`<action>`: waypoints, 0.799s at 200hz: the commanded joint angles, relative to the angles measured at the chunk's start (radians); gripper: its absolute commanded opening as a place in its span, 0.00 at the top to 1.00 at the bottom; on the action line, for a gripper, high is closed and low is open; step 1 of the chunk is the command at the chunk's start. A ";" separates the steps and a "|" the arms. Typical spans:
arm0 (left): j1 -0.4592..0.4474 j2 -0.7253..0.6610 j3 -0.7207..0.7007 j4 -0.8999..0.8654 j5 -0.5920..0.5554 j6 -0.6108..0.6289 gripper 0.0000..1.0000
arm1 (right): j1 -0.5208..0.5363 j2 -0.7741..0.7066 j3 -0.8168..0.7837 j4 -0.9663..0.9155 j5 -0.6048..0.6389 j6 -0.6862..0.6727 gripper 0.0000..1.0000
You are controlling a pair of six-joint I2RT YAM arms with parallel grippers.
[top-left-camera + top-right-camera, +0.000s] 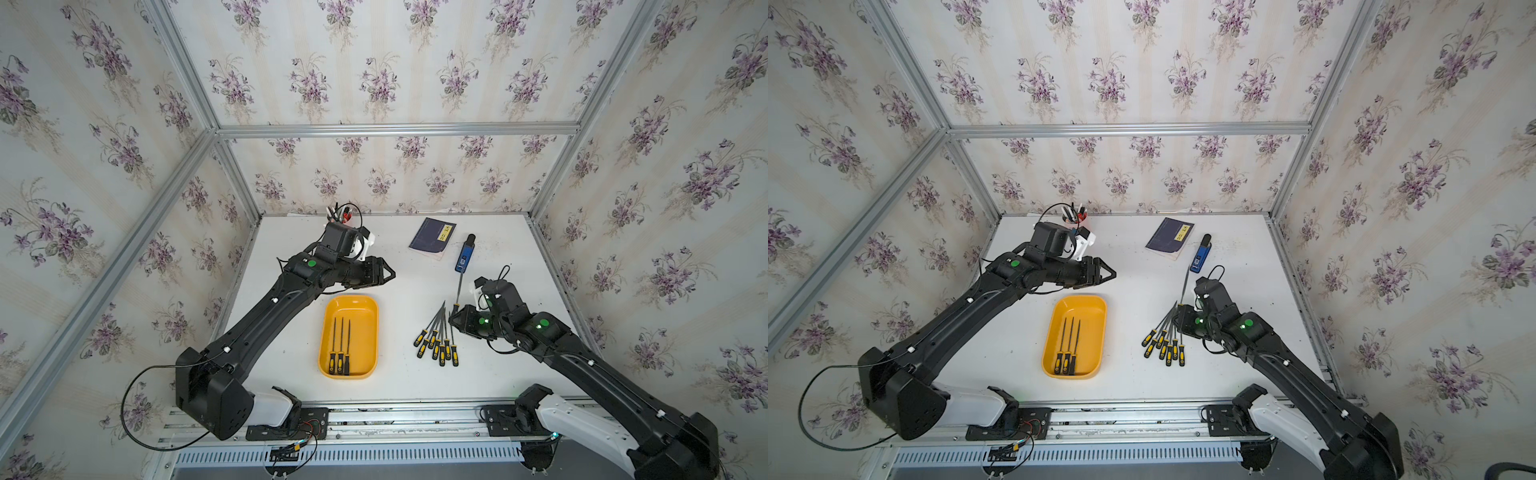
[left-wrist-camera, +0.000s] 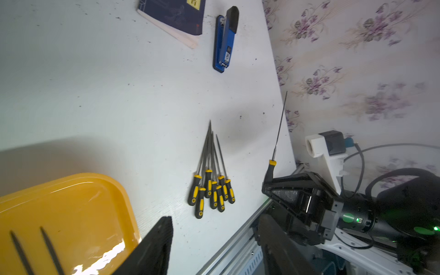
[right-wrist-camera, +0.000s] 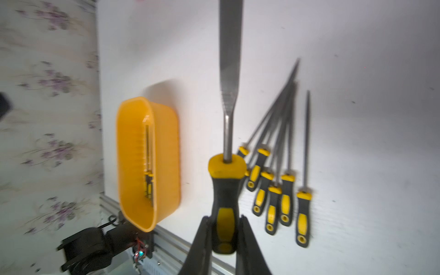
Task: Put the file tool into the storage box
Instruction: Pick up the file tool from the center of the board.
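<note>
Three files (image 1: 340,345) lie in the left half of the box (image 1: 353,305). We see its right half bare, and open table (image 1: 397,328) between it and the loose pile (image 1: 436,340). Just beyond the pile, our right claw (image 3: 225,222) is clamped on the handle of one file (image 3: 226,183), raised outside the box with its blade pointing toward the stapler (image 1: 464,254). The right wrist view shows that grip plainly; the top views show little but the blade. Past the box's far rim, our left claw (image 1: 390,273) hangs with fingers apart, holding nothing.
</note>
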 commanded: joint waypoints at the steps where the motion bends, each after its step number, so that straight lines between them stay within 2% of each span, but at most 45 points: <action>1: 0.001 0.013 -0.001 0.174 0.161 -0.087 0.37 | 0.053 -0.024 0.009 0.174 -0.100 0.037 1.00; 54: 0.000 0.088 0.048 0.181 0.173 -0.112 0.37 | 0.276 0.136 0.089 0.246 -0.015 0.047 1.00; 93: -0.002 0.101 0.043 0.145 0.134 -0.083 0.38 | 0.307 0.214 0.120 0.308 -0.017 0.059 1.00; 160: -0.002 0.120 0.061 0.052 0.049 -0.027 0.40 | 0.337 0.261 0.141 0.327 -0.047 0.054 1.00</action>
